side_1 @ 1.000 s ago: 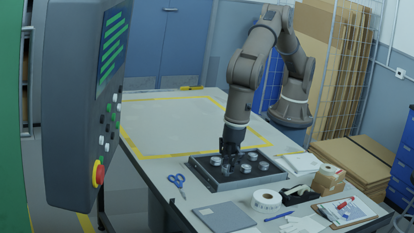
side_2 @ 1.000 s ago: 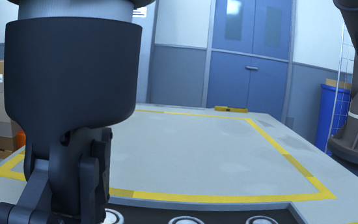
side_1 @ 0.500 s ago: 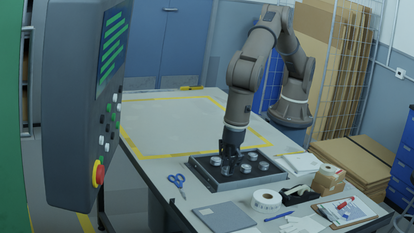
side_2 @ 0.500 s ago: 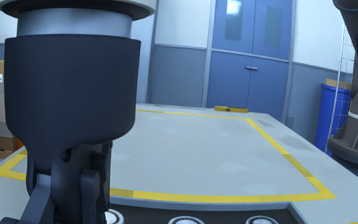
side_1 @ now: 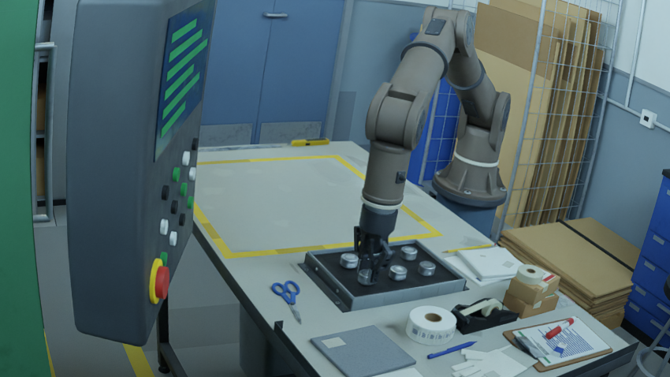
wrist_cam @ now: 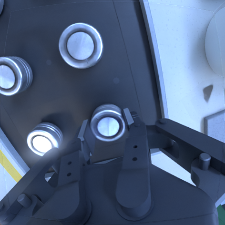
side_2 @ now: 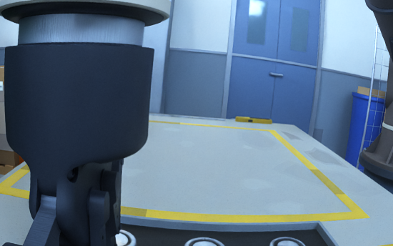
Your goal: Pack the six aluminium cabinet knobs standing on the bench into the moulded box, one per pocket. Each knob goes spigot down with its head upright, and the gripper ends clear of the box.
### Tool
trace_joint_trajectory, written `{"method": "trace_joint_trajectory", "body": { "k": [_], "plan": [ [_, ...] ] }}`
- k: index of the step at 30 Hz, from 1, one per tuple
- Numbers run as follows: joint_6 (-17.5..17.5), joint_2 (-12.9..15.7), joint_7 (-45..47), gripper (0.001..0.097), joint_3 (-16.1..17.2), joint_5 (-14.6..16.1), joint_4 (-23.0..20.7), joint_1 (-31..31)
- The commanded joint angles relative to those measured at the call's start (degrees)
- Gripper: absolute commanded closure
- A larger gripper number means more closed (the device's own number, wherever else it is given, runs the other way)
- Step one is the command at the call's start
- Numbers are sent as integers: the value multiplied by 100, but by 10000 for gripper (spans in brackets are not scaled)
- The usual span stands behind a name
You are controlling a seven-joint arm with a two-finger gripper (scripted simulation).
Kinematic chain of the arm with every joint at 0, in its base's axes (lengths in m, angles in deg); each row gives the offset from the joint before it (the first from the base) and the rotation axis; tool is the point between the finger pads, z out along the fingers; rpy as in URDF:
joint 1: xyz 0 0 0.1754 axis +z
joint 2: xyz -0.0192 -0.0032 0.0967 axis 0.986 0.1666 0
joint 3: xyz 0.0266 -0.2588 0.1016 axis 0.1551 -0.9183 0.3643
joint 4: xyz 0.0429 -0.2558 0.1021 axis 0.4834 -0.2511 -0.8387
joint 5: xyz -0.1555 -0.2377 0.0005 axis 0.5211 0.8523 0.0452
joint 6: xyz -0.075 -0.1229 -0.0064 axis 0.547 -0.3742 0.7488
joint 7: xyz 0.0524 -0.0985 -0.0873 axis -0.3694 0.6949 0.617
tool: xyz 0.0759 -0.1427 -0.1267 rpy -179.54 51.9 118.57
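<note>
An aluminium knob (wrist_cam: 107, 123) stands head up in the near left pocket of the moulded box (side_1: 383, 274), clamped between the fingers of my gripper (side_1: 368, 273). Several other knobs sit upright in the box: one at the far left (side_1: 348, 260), one at the far right (side_1: 408, 252), and two on the near row (side_1: 398, 272) (side_1: 427, 267). The wrist camera shows three of them (wrist_cam: 80, 45) (wrist_cam: 12, 75) (wrist_cam: 44, 139) around the held one. From the second side camera the gripper body (side_2: 76, 143) fills the left, and only the tops of the far knobs (side_2: 204, 242) show.
Behind the box lies a bare bench area framed in yellow tape (side_1: 300, 201). Scissors (side_1: 288, 295) lie left of the box. A label roll (side_1: 431, 324), tape dispenser (side_1: 482, 315), notepads (side_1: 487, 262) and small cartons (side_1: 532, 288) crowd the right. A control panel (side_1: 136, 154) stands on the left.
</note>
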Motion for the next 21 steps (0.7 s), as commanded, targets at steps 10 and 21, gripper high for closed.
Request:
{"method": "trace_joint_trajectory", "body": {
  "k": [10,21],
  "plan": [
    [0,-8,0,786,1,0,-7,0],
    [0,-8,0,566,1,0,-7,0]
  ]
}}
